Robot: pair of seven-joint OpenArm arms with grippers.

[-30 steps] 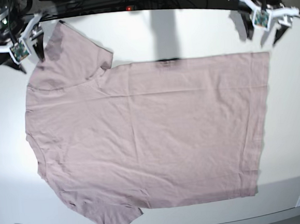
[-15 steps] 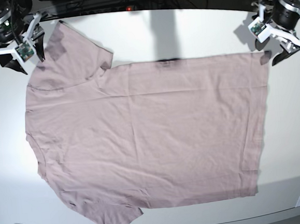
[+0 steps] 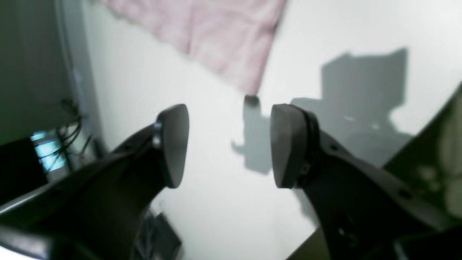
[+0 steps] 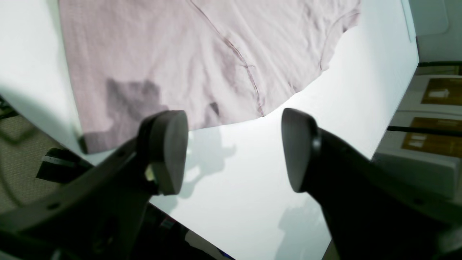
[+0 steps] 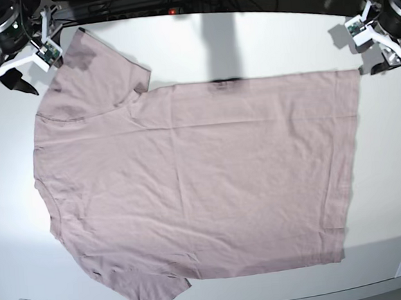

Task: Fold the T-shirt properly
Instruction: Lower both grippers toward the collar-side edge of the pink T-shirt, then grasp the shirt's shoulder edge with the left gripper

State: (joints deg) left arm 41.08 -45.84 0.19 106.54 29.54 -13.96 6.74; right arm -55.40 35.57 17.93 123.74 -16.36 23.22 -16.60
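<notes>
Since the previous base view, the left pincer has drawn up and outward, away from the hem corner it was beside, and now sits at the far right edge of the desk. The right pincer has shifted slightly toward the upper sleeve. The cloth itself has not moved.

There is one T-shirt, and there are two pincers. Both pincers have their fingers apart and hold nothing, as each wrist view shows.

The T-shirt is a plain dusty pink-mauve one, spread flat over the middle of the white desk. Its sleeves and shoulders lie toward the base view's left and its straight hem toward the right. Light creases run across the body. In the right wrist view, a sleeve lies just past the open fingers.
</notes>
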